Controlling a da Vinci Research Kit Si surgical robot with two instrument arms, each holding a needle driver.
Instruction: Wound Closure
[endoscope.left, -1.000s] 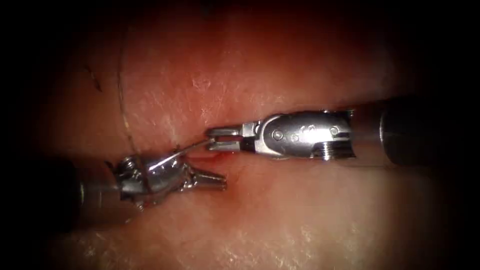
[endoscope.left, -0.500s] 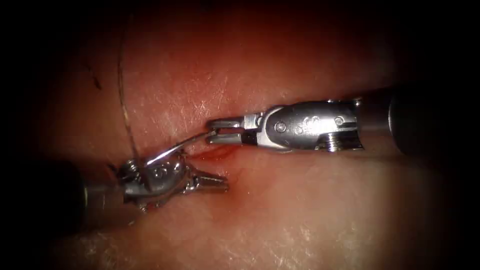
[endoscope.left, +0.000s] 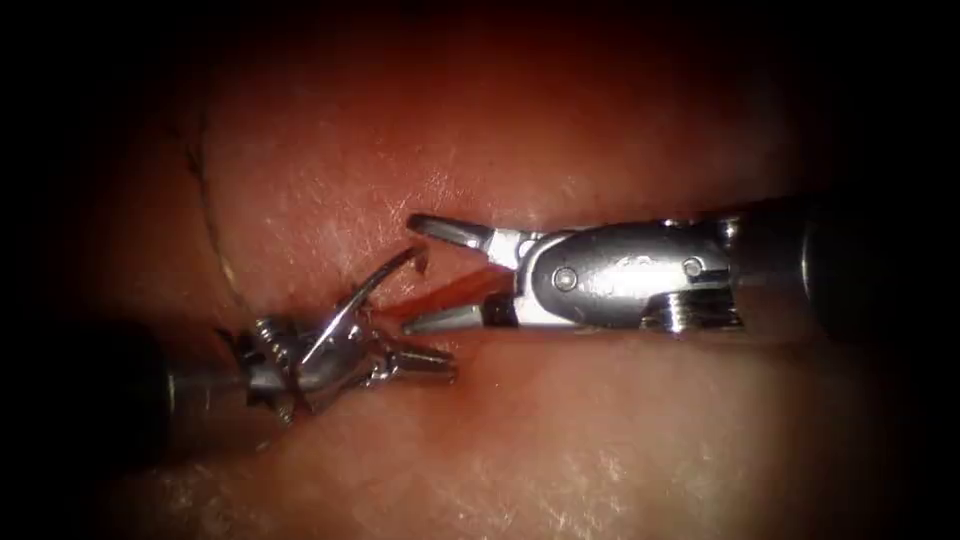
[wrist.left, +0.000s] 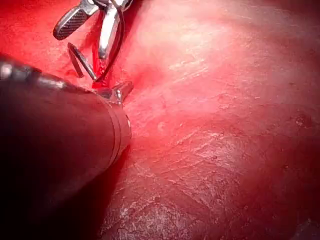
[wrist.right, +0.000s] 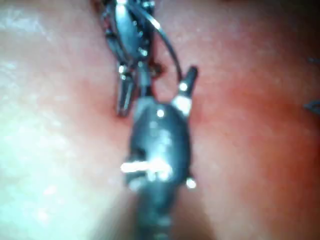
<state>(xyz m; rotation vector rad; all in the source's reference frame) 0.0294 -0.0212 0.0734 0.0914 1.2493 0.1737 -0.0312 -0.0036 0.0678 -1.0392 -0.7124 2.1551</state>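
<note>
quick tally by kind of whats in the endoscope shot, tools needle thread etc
Tools: 2, the left hand shut with the needle outside its jaws and the right hand open, holding nothing
Needle: 1, beside the cut
Thread: 1
Tissue: 1
Total: 5

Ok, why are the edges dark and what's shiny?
Endoscope view: light hits the tissue's middle, edges lie in shadow; glare on the right tool, open, holding nothing, and the needle by the left tool. Right wrist view: tissue glares.
</note>
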